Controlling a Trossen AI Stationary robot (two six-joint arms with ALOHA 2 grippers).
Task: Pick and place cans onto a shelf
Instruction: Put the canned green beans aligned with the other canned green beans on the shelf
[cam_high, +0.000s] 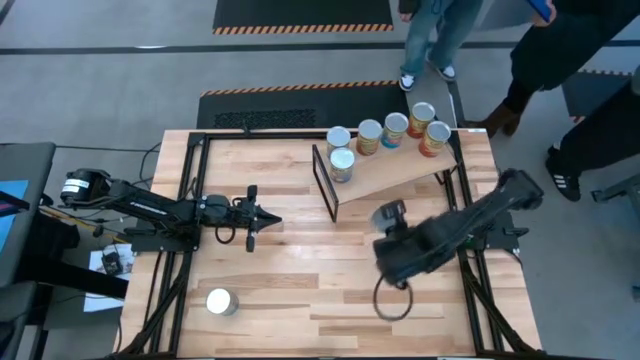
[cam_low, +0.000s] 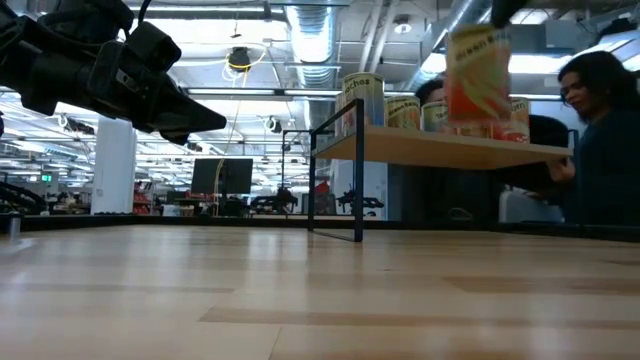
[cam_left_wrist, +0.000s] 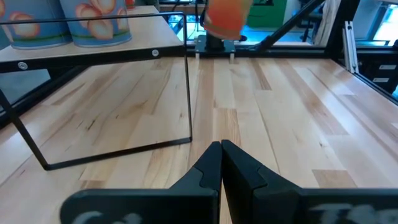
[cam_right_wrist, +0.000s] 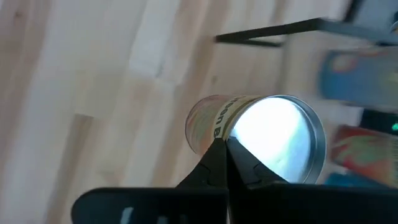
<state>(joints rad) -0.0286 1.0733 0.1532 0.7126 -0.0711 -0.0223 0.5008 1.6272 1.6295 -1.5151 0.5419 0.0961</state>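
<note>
Cans (cam_high: 395, 129) stand six strong on the shelf (cam_high: 400, 172), grouped along its upper edge, so we judge the job to be well past halfway. A seventh can (cam_right_wrist: 273, 140) is off the table just in front of the shelf, at the right gripper (cam_right_wrist: 225, 152). That gripper's dark fingers look drawn almost together at the can's rim, and since the can hangs clear of the wood we take it to be pinched there. The last can (cam_high: 221, 301) stands alone near the front left corner of the table (cam_high: 300, 275), well apart from everything else. What is left, as we read it, is to set down the carried can and fetch that one.

The left gripper (cam_left_wrist: 221, 163) hovers over the left part of the table, fingers pressed together on nothing.

The cans are short cylinders with bright, mirror-like lids and paper labels. The shelf is a smooth pale board, tilted, carried at one end by a thin black frame (cam_high: 325, 185). The table is made of light wooden planks.
</note>
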